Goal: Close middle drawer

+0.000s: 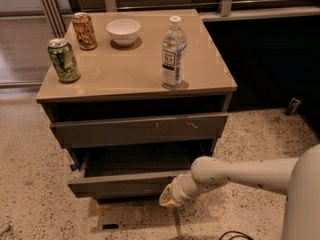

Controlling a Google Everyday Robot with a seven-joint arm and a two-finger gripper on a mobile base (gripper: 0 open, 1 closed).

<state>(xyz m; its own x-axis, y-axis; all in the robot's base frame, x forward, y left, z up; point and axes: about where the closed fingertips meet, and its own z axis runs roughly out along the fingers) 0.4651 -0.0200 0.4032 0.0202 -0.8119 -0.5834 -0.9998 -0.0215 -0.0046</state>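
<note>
sitting low against the right end of the middle drawer (120,186), the gripper (170,198) looks to touch its plain front; whether it is spread or pressed together i cannot tell. the drawer stands pulled out beneath the scratched front (140,130), long axis running left to right. it lies just behind the gripper, so the push should go straight back into the cabinet (115,71).
</note>
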